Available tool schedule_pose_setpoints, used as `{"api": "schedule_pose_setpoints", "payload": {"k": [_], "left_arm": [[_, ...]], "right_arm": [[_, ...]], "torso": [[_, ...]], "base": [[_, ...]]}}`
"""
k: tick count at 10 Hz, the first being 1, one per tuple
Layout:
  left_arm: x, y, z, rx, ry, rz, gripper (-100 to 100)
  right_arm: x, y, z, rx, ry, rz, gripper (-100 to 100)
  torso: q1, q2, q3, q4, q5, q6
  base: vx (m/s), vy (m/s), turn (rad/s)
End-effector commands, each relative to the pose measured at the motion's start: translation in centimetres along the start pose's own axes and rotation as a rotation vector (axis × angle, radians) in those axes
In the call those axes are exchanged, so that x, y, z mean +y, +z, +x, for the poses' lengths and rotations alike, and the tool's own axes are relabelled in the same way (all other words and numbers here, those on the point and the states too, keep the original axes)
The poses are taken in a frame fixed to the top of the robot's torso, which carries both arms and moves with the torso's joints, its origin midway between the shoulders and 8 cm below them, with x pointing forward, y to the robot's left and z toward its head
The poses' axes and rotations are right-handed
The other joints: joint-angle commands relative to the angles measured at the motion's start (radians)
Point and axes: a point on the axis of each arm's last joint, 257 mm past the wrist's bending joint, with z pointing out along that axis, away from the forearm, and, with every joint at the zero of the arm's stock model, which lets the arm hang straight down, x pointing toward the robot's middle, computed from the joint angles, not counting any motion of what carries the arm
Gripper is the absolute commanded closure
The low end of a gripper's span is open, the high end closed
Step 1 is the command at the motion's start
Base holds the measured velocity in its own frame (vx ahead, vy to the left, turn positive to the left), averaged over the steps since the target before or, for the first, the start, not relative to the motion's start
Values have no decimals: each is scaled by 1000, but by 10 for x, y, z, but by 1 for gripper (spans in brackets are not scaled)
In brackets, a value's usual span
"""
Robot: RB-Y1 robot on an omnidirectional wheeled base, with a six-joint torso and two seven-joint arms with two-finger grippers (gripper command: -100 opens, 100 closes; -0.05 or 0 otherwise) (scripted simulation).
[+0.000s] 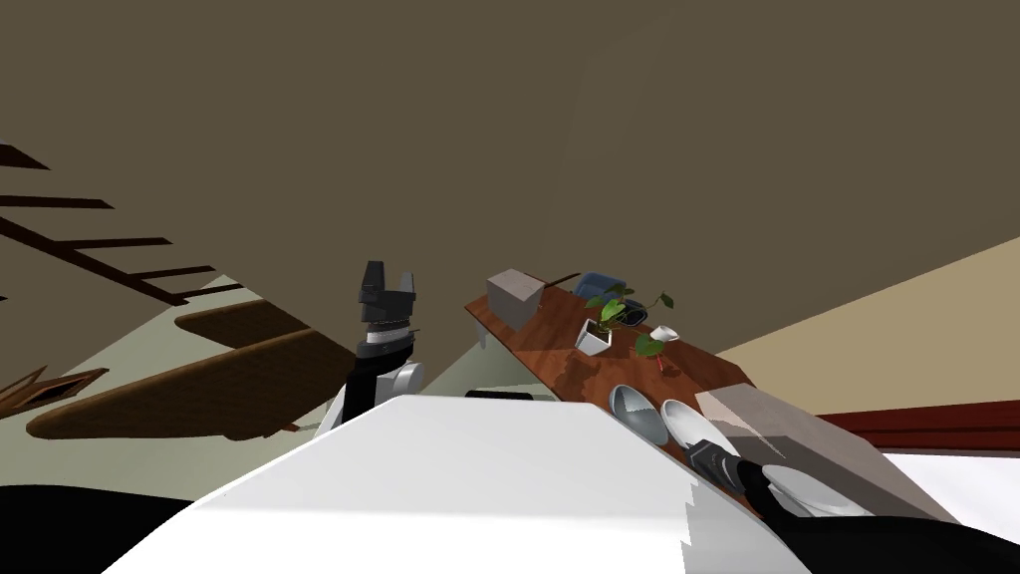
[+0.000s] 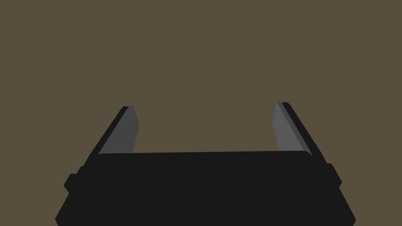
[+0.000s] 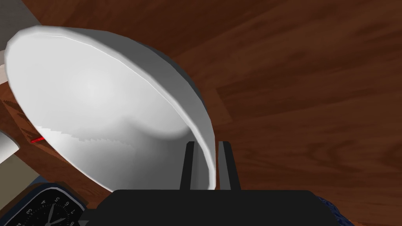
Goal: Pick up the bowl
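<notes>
A white bowl [image 3: 98,102] hangs tilted above the brown wooden table [image 3: 314,98], and my right gripper [image 3: 207,143] is shut on its rim, one finger inside and one outside. In the head view that gripper [image 1: 709,453] is low at the right, at the near end of the long table [image 1: 558,364], with the white bowl [image 1: 690,423] at its tip. My left gripper [image 1: 386,274] is raised in front of my chest, to the left of the table. Its fingers [image 2: 127,131] stand wide apart and open, with nothing between them.
A grey-blue bowl [image 1: 636,411] sits just beyond the white one. Farther along the table stand a potted plant [image 1: 596,335], a small white cup [image 1: 664,333] and a grey box [image 1: 515,297]. A clock [image 3: 43,208] lies under my right hand. A grey slab [image 1: 797,438] lies at the table's right.
</notes>
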Motion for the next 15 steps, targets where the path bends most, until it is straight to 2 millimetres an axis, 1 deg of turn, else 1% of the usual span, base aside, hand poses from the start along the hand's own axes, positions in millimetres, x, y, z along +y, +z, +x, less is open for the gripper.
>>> {"api": "schedule_pose_setpoints", "payload": {"k": [1,2,4,5,6,7,8,9,10,12,13,14,15], "left_arm": [[0,0,0,0,0,0,0],[0,0,0,0,0,0,0],[0,0,0,0,0,0,0],[0,0,0,0,0,0,0],[0,0,0,0,0,0,0],[0,0,0,0,0,0,0],[0,0,0,0,0,0,0],[0,0,0,0,0,0,0],[0,0,0,0,0,0,0],[0,0,0,0,0,0,0],[0,0,0,0,0,0,0],[0,0,0,0,0,0,0],[0,0,0,0,0,0,0]], "right_arm": [[0,0,0,-5,18,-1,100],[0,-1,11,17,6,-8,100],[-2,-1,8,3,37,-4,100],[-3,-3,19,26,25,-8,100],[-5,-3,16,14,50,-3,100],[-5,-4,22,30,25,-11,100],[-9,-5,24,27,55,0,100],[-10,-5,22,17,73,3,100],[-14,-9,33,41,53,5,100],[-16,-9,29,23,88,13,100],[-22,-13,39,44,71,19,100],[-23,-13,35,30,96,26,100],[-30,-17,46,54,71,33,100]], "torso": [[0,0,0,0,0,0],[0,-1,0,0,0,0],[0,0,0,0,0,0],[-1,-1,-1,0,0,0],[0,0,0,0,0,-1],[0,0,0,0,1,0],[1,0,0,0,1,-1],[1,0,0,0,1,0],[0,-1,0,0,1,0],[1,0,0,0,2,0],[1,-1,0,0,2,0],[2,0,0,0,2,-1],[2,0,0,0,3,0]], "base": [[-15,9,-13],[-40,19,117],[-26,15,35],[-33,23,117],[-37,21,67],[-53,32,121],[-42,21,69],[-13,7,-8],[-31,19,129],[-25,14,29],[-37,27,108],[-38,23,76],[-45,28,124]]}}
